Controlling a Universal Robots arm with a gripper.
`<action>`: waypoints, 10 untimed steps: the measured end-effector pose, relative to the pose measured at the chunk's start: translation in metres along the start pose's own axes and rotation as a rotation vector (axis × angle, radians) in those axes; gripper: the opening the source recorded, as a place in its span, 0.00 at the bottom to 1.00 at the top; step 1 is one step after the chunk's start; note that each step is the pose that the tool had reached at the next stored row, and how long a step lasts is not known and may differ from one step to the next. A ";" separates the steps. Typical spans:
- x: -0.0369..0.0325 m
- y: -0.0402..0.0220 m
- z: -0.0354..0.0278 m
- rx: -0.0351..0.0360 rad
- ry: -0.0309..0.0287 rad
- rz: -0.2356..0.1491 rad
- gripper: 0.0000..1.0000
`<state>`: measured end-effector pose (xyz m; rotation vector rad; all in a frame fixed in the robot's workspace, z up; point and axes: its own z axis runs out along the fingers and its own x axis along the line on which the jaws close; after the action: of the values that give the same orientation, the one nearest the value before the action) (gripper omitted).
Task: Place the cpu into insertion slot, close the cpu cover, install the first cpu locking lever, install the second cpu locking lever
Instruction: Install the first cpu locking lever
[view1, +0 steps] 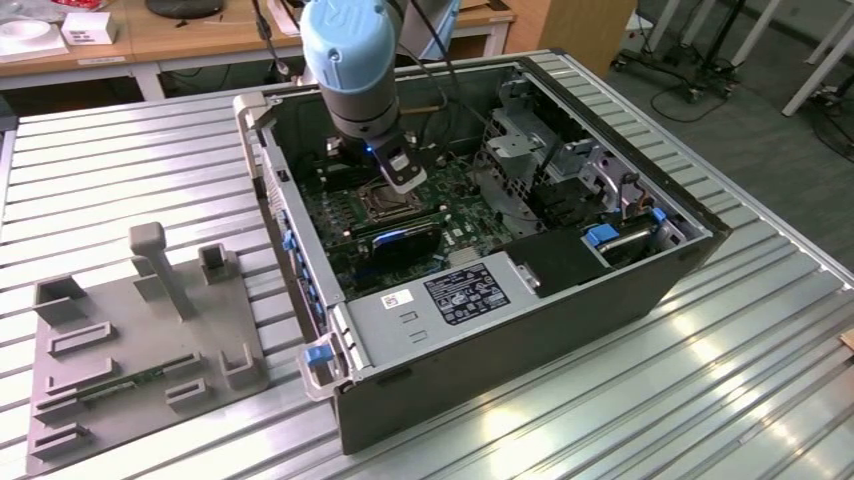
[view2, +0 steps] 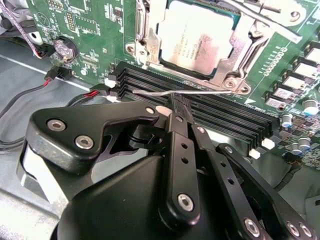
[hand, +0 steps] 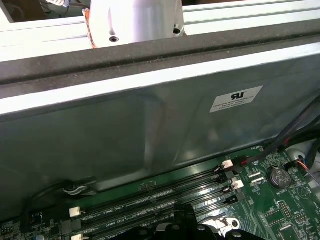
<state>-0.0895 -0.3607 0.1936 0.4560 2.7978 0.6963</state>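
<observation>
The gripper (view2: 176, 107) hangs low inside the open computer case (view1: 667, 265), its dark fingertips (view2: 181, 111) pressed together on a thin metal lever (view2: 170, 93) in the second wrist view. The lever is a bent wire rod; its long axis runs along the edge of the socket and at a shallow angle across the black memory slots (view2: 220, 117) beneath it, with its free end on the side of the round coin battery (view2: 65, 48) and its other end reaching the corner screw of the socket frame. The pinch sits near the middle of the rod.

Just beyond the lever, on the far side from the gripper, lies the insertion slot (view2: 200, 40). The cpu (view2: 196, 36) already rests flat in it, pale face up, and the cpu cover (view2: 245, 52) lies down around it, its window framing the chip. A second lever (view2: 260, 19) crosses the far corner of the cover at a slant. In the exterior view the arm (view1: 350, 60) stands nearly upright over the green board (view1: 461, 215).
</observation>
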 end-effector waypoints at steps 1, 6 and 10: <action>0.0000 -0.0001 0.0002 0.0000 -0.0001 0.000 0.11; 0.0000 -0.0007 0.0014 0.0003 -0.0007 0.001 0.11; 0.0000 -0.0012 0.0024 0.0005 -0.0013 0.002 0.11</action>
<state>-0.0891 -0.3607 0.1909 0.4597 2.7967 0.6956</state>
